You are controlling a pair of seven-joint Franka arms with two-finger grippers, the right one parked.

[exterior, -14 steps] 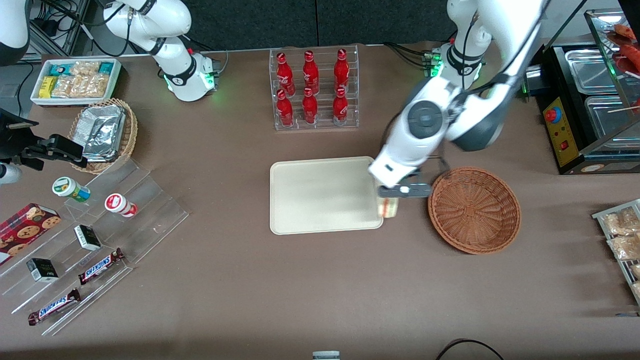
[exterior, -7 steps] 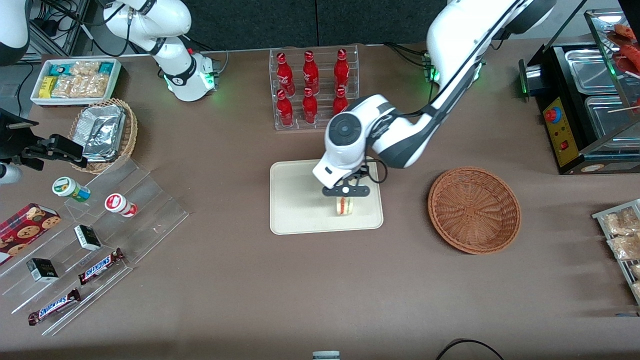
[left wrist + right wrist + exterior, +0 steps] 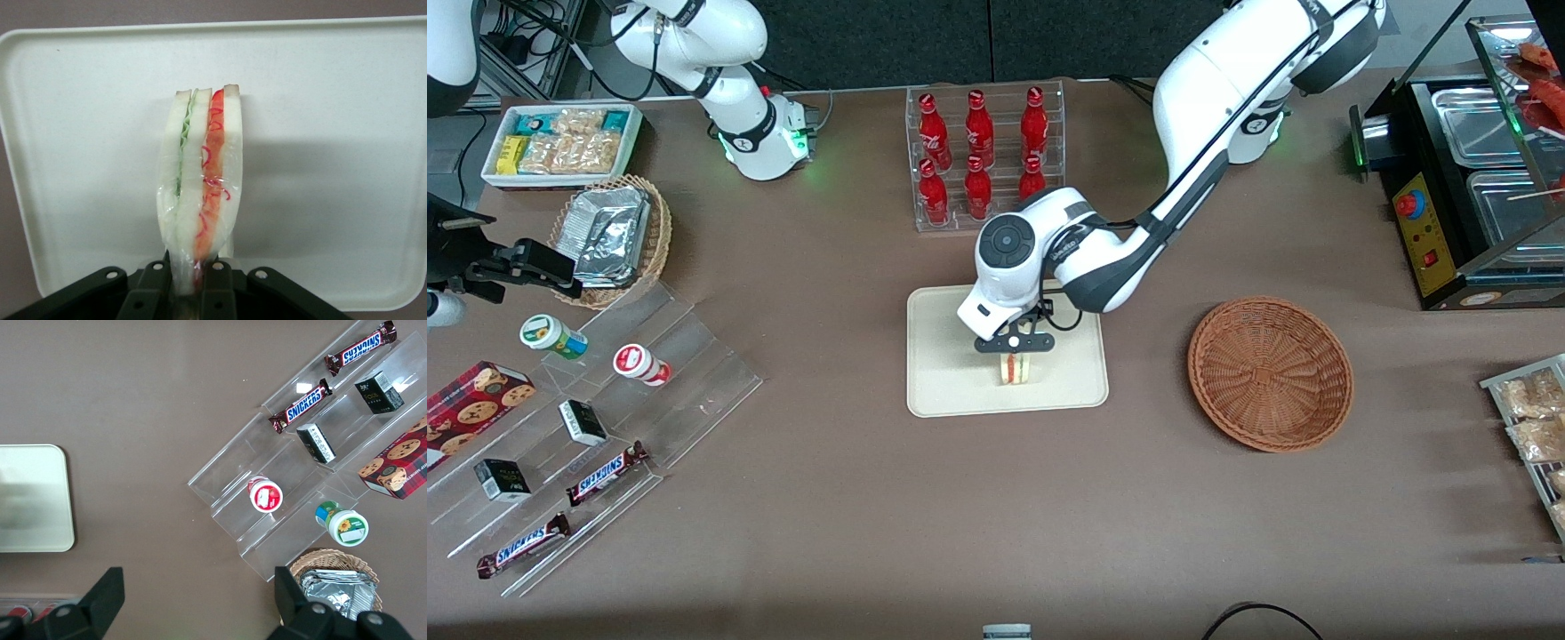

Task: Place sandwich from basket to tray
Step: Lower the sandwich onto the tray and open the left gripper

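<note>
The sandwich (image 3: 1017, 369) (white bread, red and green filling, clear wrap) hangs edge-up over the cream tray (image 3: 943, 373), pinched in the tool (image 3: 1014, 345). The reddish wicker basket (image 3: 1270, 373) sits beside the tray.

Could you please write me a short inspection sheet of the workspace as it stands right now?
Surface: brown table, no spills seen.
Job's things: sandwich in clear wrap, upright over the tray, held at one end; whether it touches the tray, cannot tell. Basket has nothing in it, beside the tray toward the working arm's end.
Clutter: rack of red bottles; acrylic steps with snack bars; pale basket of foil packets; white snack bin.
Grippers: gripper over the tray, fingers shut on the sandwich.
Cables: black loop at the table edge nearest the camera.
Surroundings: food warmer at the working arm's end.
</note>
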